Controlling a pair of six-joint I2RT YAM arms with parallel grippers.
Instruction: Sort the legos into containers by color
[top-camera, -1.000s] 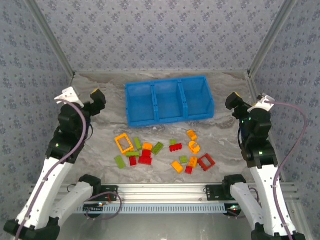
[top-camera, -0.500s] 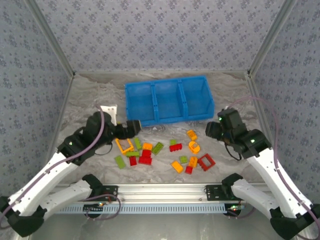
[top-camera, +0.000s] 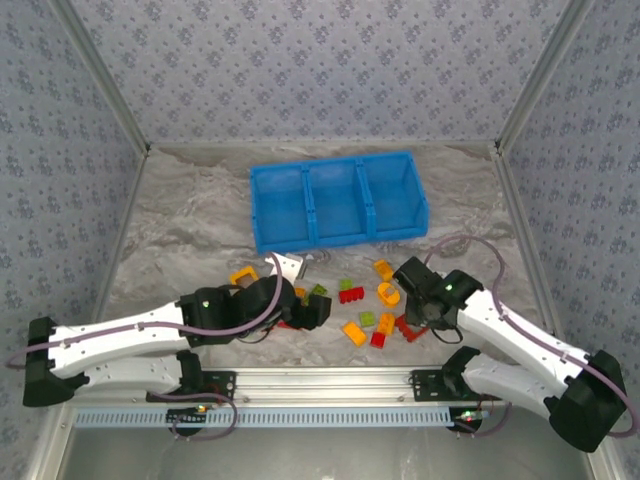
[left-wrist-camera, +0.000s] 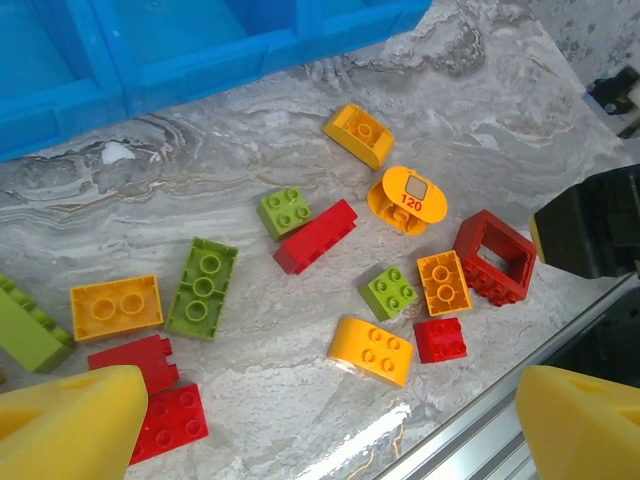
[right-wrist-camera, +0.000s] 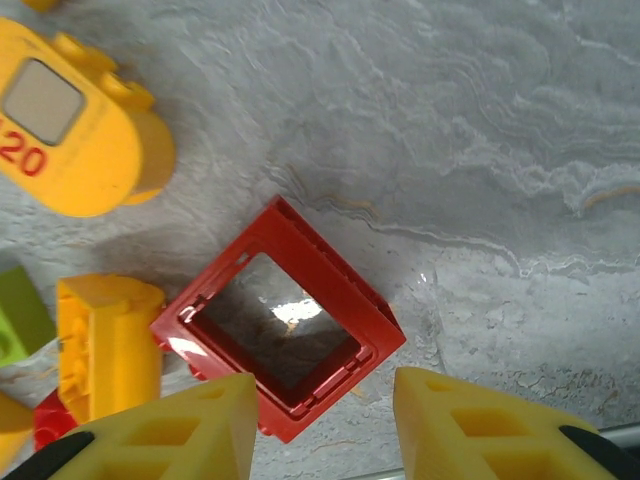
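Observation:
The legos lie scattered on the marble table in front of the blue bin (top-camera: 338, 242), whose three compartments (left-wrist-camera: 200, 45) look empty. My left gripper (left-wrist-camera: 320, 440) hangs open and wide over the left part of the pile (top-camera: 313, 311), with nothing between its fingers. Ahead of it lie an orange rounded brick (left-wrist-camera: 370, 350), a small red brick (left-wrist-camera: 440, 340) and a green brick (left-wrist-camera: 202, 287). My right gripper (right-wrist-camera: 320, 435) is open just over the red frame piece (right-wrist-camera: 280, 320), whose near corner sits between the fingertips (top-camera: 410, 327).
An orange round piece marked 120 (right-wrist-camera: 80, 140) and an orange brick (right-wrist-camera: 110, 345) lie left of the red frame. The metal rail (top-camera: 330, 380) runs along the near table edge. Patterned walls close in the sides and back.
Both arms have swung from raised poses at the sides down and inward over the bricks. The left arm now covers the left bricks; the right gripper has reached the red frame.

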